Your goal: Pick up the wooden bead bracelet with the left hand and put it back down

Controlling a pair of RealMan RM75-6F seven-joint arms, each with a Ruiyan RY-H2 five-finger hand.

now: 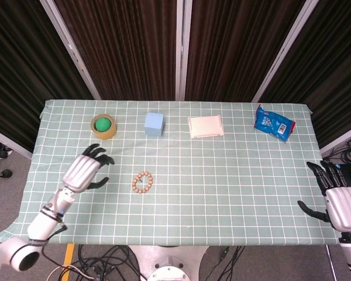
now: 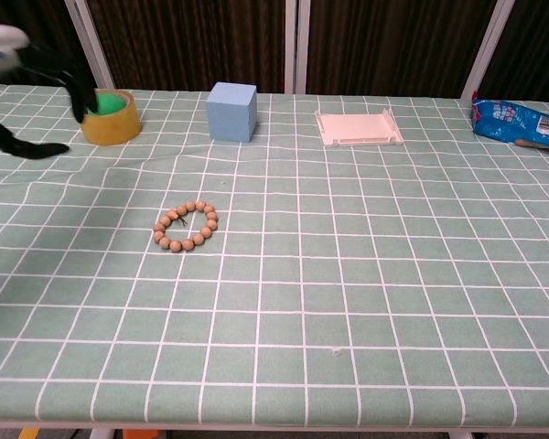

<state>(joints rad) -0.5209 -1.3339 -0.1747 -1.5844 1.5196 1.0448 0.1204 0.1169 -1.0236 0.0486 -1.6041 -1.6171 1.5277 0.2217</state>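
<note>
Left hand (image 1: 88, 168) hovers over the table (image 1: 234, 175), fingers spread and empty, left of the bracelet (image 1: 143, 182), not touching it.

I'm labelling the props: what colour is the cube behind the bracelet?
Light blue. The cube shows best in the chest view.

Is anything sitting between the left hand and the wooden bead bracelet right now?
Nothing visible. The left hand is over the table to the left of the wooden bead bracelet, with only bare green checked tablecloth between them. The yellow tape roll lies farther back.
</note>
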